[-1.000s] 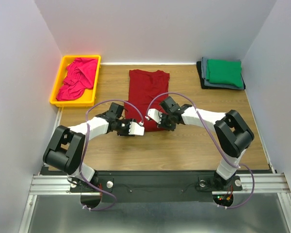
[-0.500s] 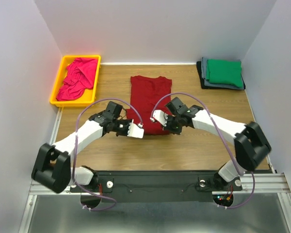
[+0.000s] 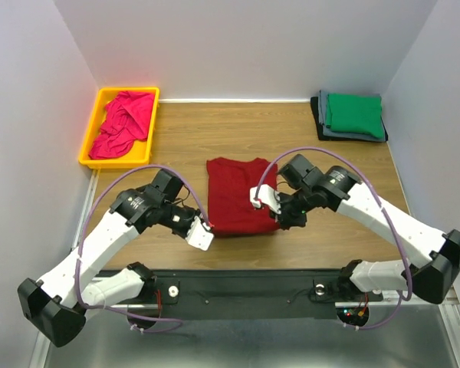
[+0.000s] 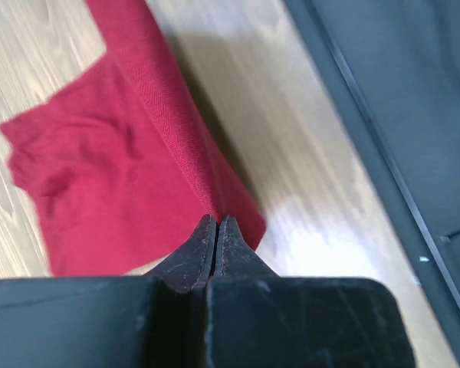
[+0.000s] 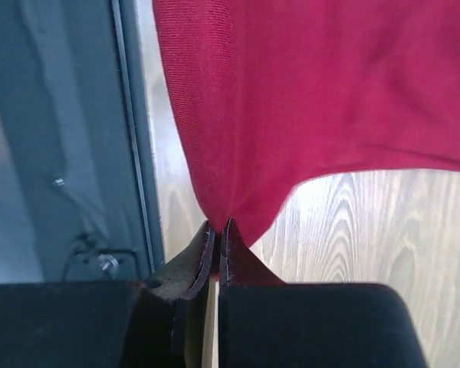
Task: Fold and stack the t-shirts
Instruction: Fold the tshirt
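The dark red t-shirt lies in the middle of the table, its near edge lifted. My left gripper is shut on its near left corner; in the left wrist view the cloth runs up from the closed tips. My right gripper is shut on the near right corner; the right wrist view shows the cloth hanging from the closed tips. The magenta-pink t-shirt lies crumpled in the yellow bin. The green t-shirt sits folded on grey and black ones at the far right.
The yellow bin stands at the far left by the wall. White walls close in three sides. The black base rail runs along the near edge, close to both grippers.
Both grippers have pulled the dark red t-shirt toward the near edge and lifted its near edge. Both arms have drawn back toward their bases.
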Robot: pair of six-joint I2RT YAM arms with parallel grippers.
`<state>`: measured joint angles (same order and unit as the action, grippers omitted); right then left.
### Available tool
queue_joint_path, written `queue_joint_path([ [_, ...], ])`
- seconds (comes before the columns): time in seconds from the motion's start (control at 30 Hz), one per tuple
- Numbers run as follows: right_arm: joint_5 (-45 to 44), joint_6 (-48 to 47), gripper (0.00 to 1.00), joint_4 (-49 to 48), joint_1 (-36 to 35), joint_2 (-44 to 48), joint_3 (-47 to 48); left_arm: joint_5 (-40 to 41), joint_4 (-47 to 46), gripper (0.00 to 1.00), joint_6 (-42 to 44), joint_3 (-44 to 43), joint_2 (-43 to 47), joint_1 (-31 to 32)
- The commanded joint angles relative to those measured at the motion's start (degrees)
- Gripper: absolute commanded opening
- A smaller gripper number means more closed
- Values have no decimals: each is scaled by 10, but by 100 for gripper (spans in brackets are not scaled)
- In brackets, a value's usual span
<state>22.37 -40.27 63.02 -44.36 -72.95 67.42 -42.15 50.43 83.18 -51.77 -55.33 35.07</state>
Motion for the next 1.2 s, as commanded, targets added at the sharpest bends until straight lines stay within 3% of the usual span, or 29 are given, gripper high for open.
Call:
queue_joint_path([
  [0.0, -22, 27, 1, 48, -3, 17, 73, -39, 107, 0, 2, -70, 1, 4],
  [0.1, -56, -1, 1, 40, 19, -21, 104, -2, 57, 0, -52, -90, -28, 1],
  [0.23, -33, -69, 1, 17, 88, -82, 124, 1, 18, 0, -36, -140, -97, -41],
  [0.43, 2, -167, 1, -32, 193, -214, 152, -45, -9, 0, -14, -242, -310, -148],
  [0.6, 21, -177, 1, -60, 229, -335, 239, -60, -28, 0, -6, -303, -442, -173],
  [0.83, 56, -145, 1, -63, 243, -498, 309, -25, -88, 2, -72, -348, -610, -184],
  [1.03, 87, -101, 1, -65, 241, -517, 266, -23, -77, 2, -59, -310, -605, -179],
  [1.17, 101, -80, 0, -66, 221, -435, 172, -21, -71, 2, -37, -226, -526, -161],
])
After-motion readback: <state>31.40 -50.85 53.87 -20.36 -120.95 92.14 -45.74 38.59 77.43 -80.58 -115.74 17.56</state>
